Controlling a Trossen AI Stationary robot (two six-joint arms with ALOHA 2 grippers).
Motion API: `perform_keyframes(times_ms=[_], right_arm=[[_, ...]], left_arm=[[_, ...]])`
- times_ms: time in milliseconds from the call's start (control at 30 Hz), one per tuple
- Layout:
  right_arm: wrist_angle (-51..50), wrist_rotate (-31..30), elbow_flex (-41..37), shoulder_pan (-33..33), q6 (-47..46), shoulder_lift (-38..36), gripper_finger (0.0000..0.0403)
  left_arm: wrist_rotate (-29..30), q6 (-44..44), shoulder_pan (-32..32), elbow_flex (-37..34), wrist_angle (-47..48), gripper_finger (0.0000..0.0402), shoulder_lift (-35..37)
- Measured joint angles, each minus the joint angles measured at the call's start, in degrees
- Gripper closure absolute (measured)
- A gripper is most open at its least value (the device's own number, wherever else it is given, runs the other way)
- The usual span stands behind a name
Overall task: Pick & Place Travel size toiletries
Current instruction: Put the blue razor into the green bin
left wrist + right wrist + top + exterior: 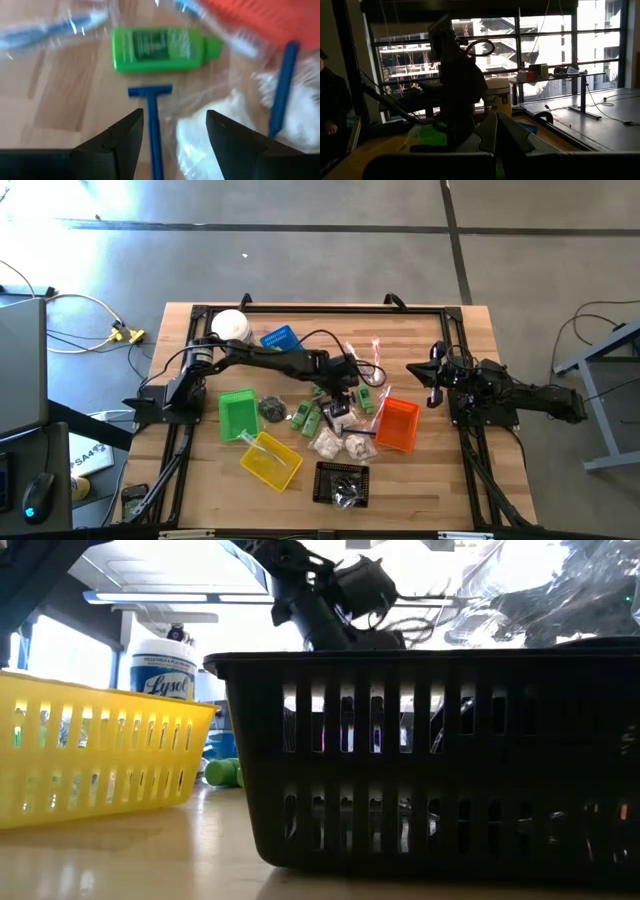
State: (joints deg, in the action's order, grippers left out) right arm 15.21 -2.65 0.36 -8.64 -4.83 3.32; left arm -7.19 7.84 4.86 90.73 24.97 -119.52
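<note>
Blue plastic was right there between the fingers: the left hand [172, 130] hung over the middle of the counter [440, 480] with its jaws apart, straddling the handle of a blue razor [151, 120] in clear wrap. Nothing was gripped yet. A green bottle [157, 48] lay just beyond the razor's head, a white puffy packet [200, 145] sat tight against one finger, and the orange basket [398, 424] was close by. The trouble looked plain enough: the razor was thin and lay flat on the wood, so closing too high could have pinched only loose wrapper and let it slide out on the lift. Closing off-centre could have caught the packet's crinkly film as well and dragged two items up together. A nudge forward could have sent the bottle rolling off. More toiletries lay crowded around in the high view, between the green basket [238, 412], the yellow basket [272, 460] and the black basket [341, 483]. Away at its own side, the right hand [432, 388] waited with its fingers closed, empty.
</note>
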Motion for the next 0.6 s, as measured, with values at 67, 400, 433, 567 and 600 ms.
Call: perform_keyframes(times_ms=[67,400,433,567,600], right_arm=[[0.03,-0.03,0.0,0.02,0.03,0.01,0.0399],[-0.09,0.13,0.0,0.01,-0.01,0.37,0.0399],[0.07,0.16,0.0,0.0,0.0,0.42,0.0399],[-0.13,0.17,0.0,0.01,0.01,0.47,0.0399],[-0.2,0.19,0.0,0.0,0.02,0.47,0.0399]], left_arm=[[0.06,-0.02,0.0,-0.19,0.07,0.0191,-1.03],[1.82,-0.91,-0.02,0.05,-3.09,0.0191,-5.01],[2.09,-1.31,-0.02,0.03,-3.37,0.0191,-5.28],[2.88,-1.55,-0.02,0.01,-2.88,0.0191,-5.61],[3.08,-1.53,-0.02,0.04,-2.95,0.0191,-5.68]])
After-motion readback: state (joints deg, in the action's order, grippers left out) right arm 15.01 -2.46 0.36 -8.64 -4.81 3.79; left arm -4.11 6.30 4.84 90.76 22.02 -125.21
